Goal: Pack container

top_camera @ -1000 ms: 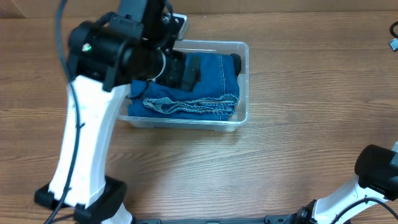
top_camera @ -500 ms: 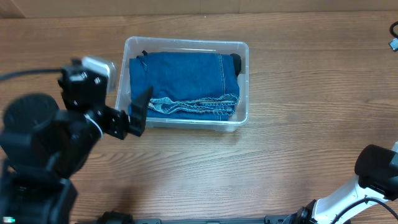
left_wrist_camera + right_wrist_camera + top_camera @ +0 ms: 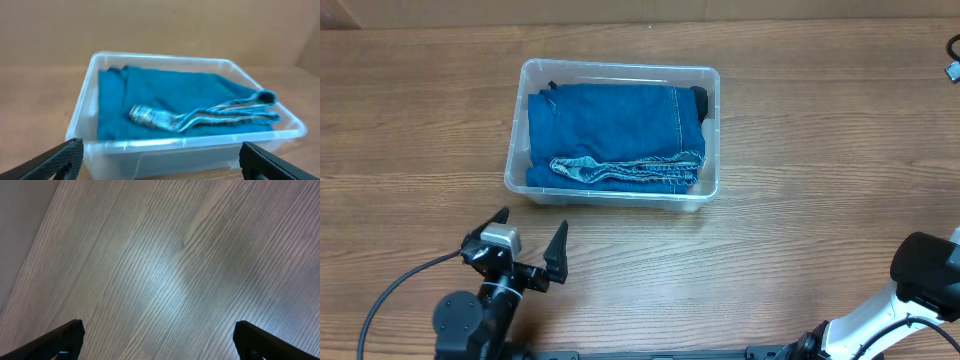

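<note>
Bright, even light is filling the overhead view. Glare is whitening the table (image 3: 172, 282) in the right wrist view; the container (image 3: 185, 149) is appearing slightly blurred in the left wrist view.

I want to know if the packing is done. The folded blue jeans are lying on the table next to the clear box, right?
Not quite. The folded blue jeans are lying inside the clear container, not next to it on the table. The overhead view shows this, and the left wrist view shows it too.
</note>
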Robot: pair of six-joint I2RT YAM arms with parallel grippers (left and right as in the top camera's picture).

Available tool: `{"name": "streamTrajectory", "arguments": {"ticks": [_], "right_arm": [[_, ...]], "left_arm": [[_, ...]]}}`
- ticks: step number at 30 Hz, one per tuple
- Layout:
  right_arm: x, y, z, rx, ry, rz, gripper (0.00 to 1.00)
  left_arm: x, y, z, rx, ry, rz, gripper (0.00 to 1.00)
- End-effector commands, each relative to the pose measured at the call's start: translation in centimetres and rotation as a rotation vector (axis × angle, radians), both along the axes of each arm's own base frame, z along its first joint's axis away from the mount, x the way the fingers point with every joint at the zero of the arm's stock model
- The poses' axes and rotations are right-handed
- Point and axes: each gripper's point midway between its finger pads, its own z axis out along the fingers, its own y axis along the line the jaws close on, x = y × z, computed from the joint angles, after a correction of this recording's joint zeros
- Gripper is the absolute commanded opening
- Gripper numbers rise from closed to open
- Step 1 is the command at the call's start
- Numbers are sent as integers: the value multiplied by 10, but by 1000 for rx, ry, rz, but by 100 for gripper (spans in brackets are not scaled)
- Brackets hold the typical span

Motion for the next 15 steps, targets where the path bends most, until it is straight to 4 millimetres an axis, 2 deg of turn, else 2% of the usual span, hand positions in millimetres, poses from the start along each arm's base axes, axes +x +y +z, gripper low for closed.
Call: {"name": "streamTrajectory", "arguments": {"ticks": [1,6,11,15], "right_arm": [[0,-1,6,-12,-16,-3,100],[0,-1,6,-12,-16,-3,100],[0,-1,6,-12,-16,-3,100],[-1,-1,6,-12,-16,-3,100]], "left_arm": [[5,31,-22,-151,28,207,100],[10,58,-30,-140,-29,362,100],[20,63,-54,-133,-36,383,100],[20,68,-56,-63,-46,396,100]]}}
